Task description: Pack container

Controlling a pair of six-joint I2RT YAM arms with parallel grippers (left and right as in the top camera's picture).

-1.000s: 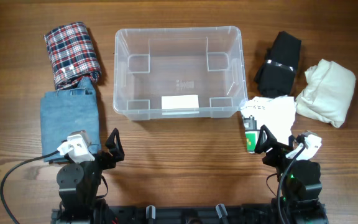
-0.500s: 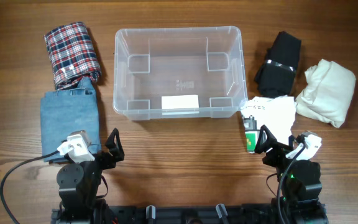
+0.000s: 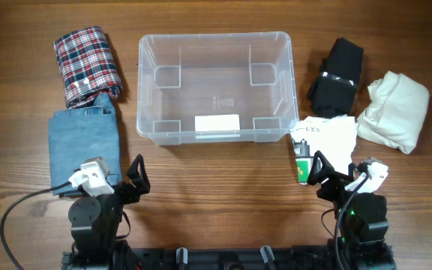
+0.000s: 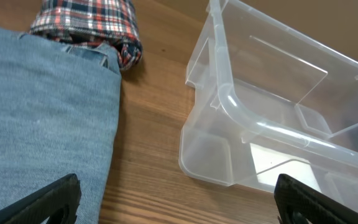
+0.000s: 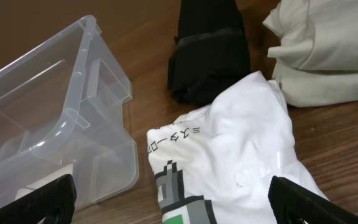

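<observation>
A large clear plastic rectangular container (image 3: pixel 214 84) with a rim and rounded corners sits at the upper centre of the overhead frame on a brown wooden table (image 3: pixel 223 169). Nothing lies inside it. A white label (image 3: pixel 217 123) shows near its lower wall.

In the upper left lies a rolled red, white and navy plaid cloth (image 3: pixel 87 64). Just below it is a folded blue denim garment (image 3: pixel 83 142), and the two appear to touch.

Right of the container lies a rolled black garment (image 3: pixel 337 76), with a folded cream cloth (image 3: pixel 394 110) at the far right. Below them is a white printed garment (image 3: pixel 328 141) in what looks like clear wrap, just beside the container's lower right corner.

The left gripper (image 3: pixel 136 178) hangs low at the lower left, beside the denim. Its fingertips (image 4: pixel 58 198) sit at opposite bottom corners of the left wrist view, so the jaws are wide apart and hold nothing. The right gripper (image 3: pixel 317 171) sits at the lower right over the white garment. Its fingertips (image 5: pixel 48 198) are likewise spread wide and empty.
</observation>
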